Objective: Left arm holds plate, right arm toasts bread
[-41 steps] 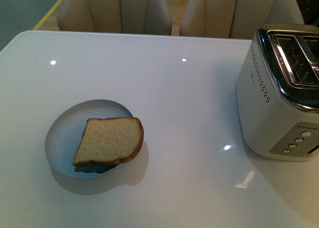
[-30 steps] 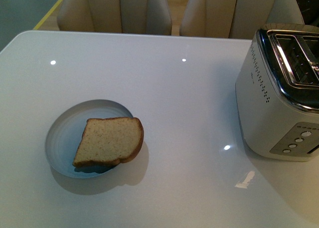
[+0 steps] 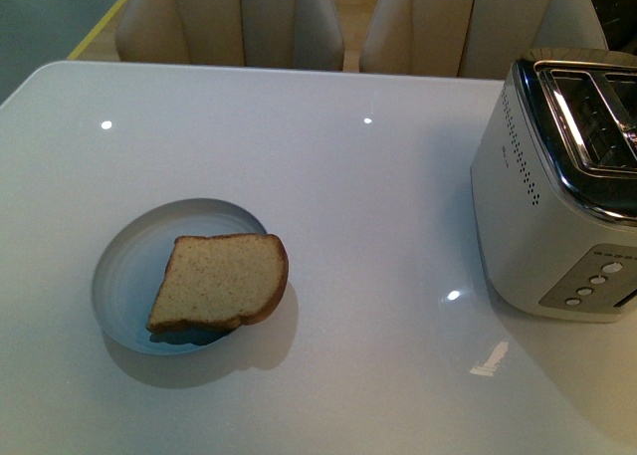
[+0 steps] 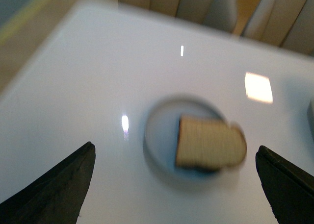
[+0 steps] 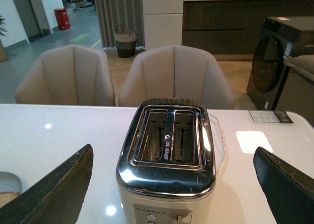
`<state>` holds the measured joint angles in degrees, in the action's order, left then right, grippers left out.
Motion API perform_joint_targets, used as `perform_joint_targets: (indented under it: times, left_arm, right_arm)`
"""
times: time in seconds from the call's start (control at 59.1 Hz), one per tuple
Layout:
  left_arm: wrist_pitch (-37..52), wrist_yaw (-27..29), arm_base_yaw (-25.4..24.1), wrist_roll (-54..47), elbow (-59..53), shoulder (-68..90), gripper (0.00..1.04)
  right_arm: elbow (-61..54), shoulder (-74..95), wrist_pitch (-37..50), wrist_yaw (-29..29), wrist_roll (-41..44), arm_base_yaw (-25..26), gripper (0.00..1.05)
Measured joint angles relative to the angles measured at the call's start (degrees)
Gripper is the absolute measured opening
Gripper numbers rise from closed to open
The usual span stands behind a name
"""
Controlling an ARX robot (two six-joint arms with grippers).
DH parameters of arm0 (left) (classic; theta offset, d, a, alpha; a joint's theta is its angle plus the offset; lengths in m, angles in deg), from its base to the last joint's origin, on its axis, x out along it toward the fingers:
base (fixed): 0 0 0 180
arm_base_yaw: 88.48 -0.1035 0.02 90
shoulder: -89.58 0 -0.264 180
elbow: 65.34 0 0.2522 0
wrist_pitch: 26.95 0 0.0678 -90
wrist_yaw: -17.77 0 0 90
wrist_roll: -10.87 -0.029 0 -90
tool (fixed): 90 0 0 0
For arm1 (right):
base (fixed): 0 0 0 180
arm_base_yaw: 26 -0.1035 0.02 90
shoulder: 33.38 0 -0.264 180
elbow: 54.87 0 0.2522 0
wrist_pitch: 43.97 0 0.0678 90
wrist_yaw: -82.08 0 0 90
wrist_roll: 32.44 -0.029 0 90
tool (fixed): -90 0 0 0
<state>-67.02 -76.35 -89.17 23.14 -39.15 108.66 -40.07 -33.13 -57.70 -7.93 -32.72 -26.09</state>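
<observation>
The toaster [image 3: 557, 196] at 3 o'clock is cut by the front view's edge, and we find the left wrist view blurred. The left gripper [image 4: 174, 148] and the right gripper [image 5: 172, 148] show only two dark fingertips each, spread wide, holding nothing. The bread [image 3: 219, 281], a light brown slice with darker crust, lies on the pale blue-white plate [image 3: 119, 276] at 8 o'clock on the table [image 3: 348, 176], covering its 4 o'clock rim.

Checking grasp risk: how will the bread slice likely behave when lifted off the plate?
The bread looks thin and soft, so it is probably light and floppy. It overhangs the plate on one side, so it may tip if pressed there.
</observation>
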Motion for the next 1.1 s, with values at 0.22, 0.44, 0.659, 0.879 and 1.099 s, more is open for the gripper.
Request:
perform_joint_targets:
  times: [0.22,0.44,0.659,0.879,1.099]
  left_arm:
    - [8.8,-2.5,-1.7,4.0,4.8,19.4,0.97]
    - [32.5,-1.9,-1.9,3.3,10.4,50.4,0.97]
    - [46.7,-1.2,-2.3,6.5,17.7,76.6,0.97]
    - [53.9,-3.3,-1.9,4.9,19.4,90.9,0.97]
    - [54.2,-5.1,-1.7,3.6,24.2,98.4,0.97]
  right_arm:
    - [0.0,0.0,0.0,0.0,0.0,0.0,0.96]
    - [0.0,0.0,0.0,0.0,0.0,0.0,0.96]
    - [0.0,0.0,0.0,0.0,0.0,0.0,0.96]
    - [0.0,0.0,0.0,0.0,0.0,0.0,0.96]
    - [0.0,0.0,0.0,0.0,0.0,0.0,0.96]
